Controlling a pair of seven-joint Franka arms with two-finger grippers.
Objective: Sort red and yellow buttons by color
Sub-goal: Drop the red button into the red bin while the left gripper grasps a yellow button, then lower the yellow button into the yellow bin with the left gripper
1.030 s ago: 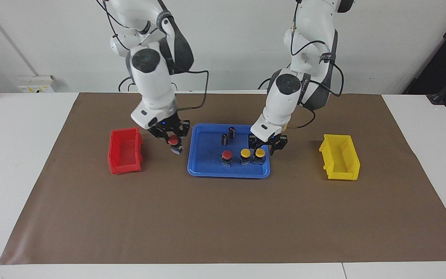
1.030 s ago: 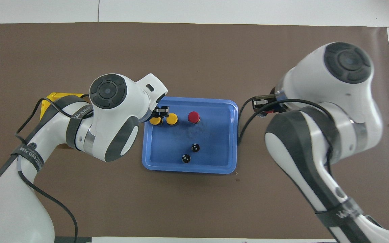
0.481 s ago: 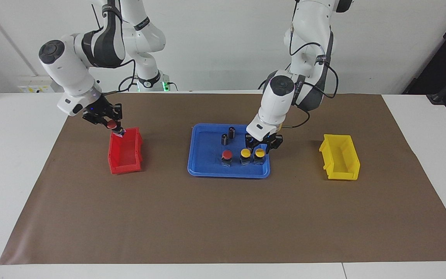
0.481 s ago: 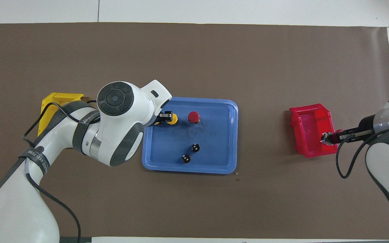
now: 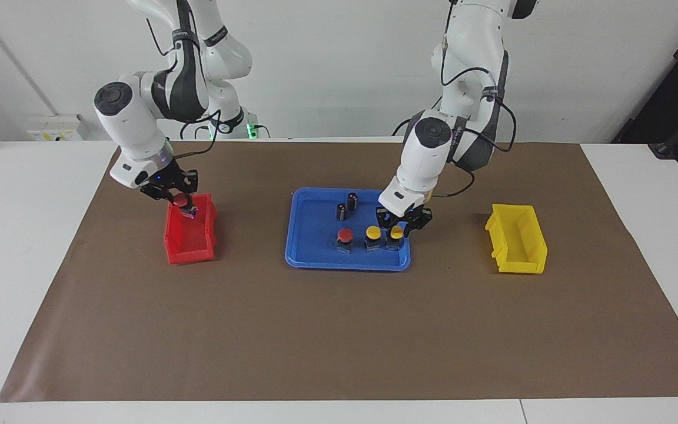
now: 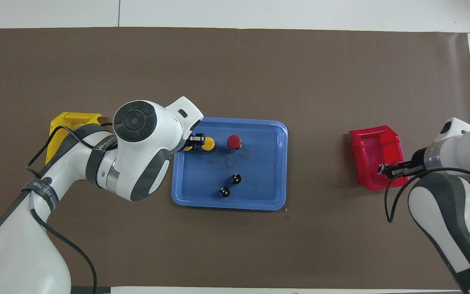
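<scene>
My right gripper [image 5: 185, 207] is shut on a red button [image 5: 181, 201] and holds it low over the red bin [image 5: 189, 242], at the bin's end nearer the robots; it also shows in the overhead view [image 6: 385, 170]. My left gripper [image 5: 401, 227] is open, down in the blue tray [image 5: 315, 259], its fingers on either side of a yellow button [image 5: 396, 233] at the tray's end toward the left arm. A second yellow button [image 5: 373, 233] and a red button [image 5: 345, 235] stand beside it in a row. The overhead view shows them too: yellow button [image 6: 208, 143], red button [image 6: 234, 141].
Two dark capless cylinders [image 5: 352, 200] [image 5: 341, 211] stand in the tray nearer the robots. An empty yellow bin [image 5: 517, 241] sits at the left arm's end of the brown mat. The red bin [image 6: 375, 157] sits at the right arm's end.
My right gripper carried the red button from beside the tray to over the red bin and lowered it. My left gripper came down around the yellow button.
</scene>
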